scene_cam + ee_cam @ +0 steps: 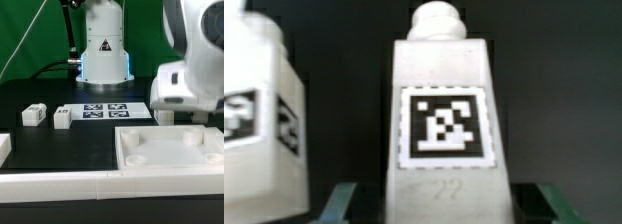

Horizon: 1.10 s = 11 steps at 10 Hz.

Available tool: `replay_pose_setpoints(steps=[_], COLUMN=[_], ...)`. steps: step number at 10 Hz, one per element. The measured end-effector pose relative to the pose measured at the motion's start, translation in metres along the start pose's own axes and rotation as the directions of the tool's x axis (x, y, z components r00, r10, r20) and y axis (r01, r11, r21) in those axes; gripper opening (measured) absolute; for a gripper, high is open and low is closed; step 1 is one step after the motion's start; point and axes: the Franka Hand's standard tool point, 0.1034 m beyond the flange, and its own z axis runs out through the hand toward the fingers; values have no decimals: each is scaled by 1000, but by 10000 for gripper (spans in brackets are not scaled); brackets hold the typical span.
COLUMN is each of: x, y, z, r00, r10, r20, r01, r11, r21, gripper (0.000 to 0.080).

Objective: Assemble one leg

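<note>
a robotics lab, rigged for recording. a green curtain hangs as a plain backdrop behind a black table. a white robot base with a warning-triangle sticker stands on the table, and dark cables run beside it. printed black-and-white square tags for camera tracking cover the marker board and sit on the leg, which is held between the fingers.
</note>
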Motion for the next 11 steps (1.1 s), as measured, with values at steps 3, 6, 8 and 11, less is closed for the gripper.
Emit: replay_pose_setpoints(steps=[3, 6, 8, 11], x=[-23, -12, -4, 11], y=[-1, -7, 4, 13], z=[-45, -46, -50, -79], r00=[999, 992, 950, 847], r10=[-21, -25, -74, -97], r20=[-26, -120, -303, -523], r01=[20, 26, 81, 117], r11=[1000, 1000, 997, 993], r21=[-6, 12, 10, 5], gripper=[292, 294, 294, 294])
